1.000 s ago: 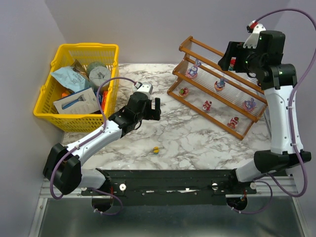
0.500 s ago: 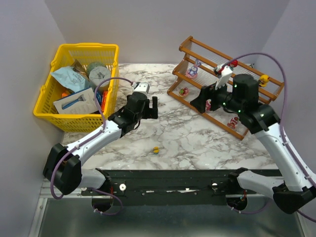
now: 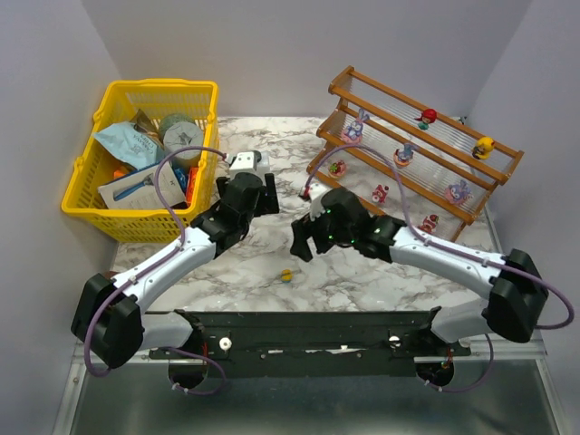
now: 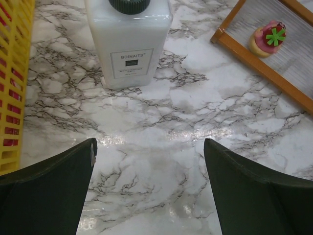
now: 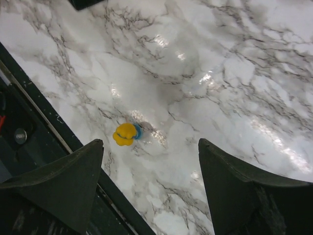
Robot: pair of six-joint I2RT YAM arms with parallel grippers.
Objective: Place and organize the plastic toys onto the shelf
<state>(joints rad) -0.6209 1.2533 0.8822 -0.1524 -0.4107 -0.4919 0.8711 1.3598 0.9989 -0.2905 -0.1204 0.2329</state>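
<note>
Overhead view: your right arm reaches across the marble table and ends above its middle. Just in front of it, a lone yellow toy lies near the table's front edge.

Right wrist view: your right gripper has its fingers spread wide with nothing between them. The yellow toy sits on the marble beneath the gap, nearer the finger at the frame's left, and touches neither.

Left wrist view: your left gripper also has its fingers fully apart and empty above bare marble. Ahead of it a white bottle with a black cap stands upright. The yellow basket runs along the frame's left edge.

Overhead view, far right: the shelf stands slanted and carries eight toys. A red figure and a yellow figure sit on the top level. Three purple bunnies line the middle panel, and three pink-red figures line the lowest. The yellow toy on the table lies well apart from the shelf.
</note>
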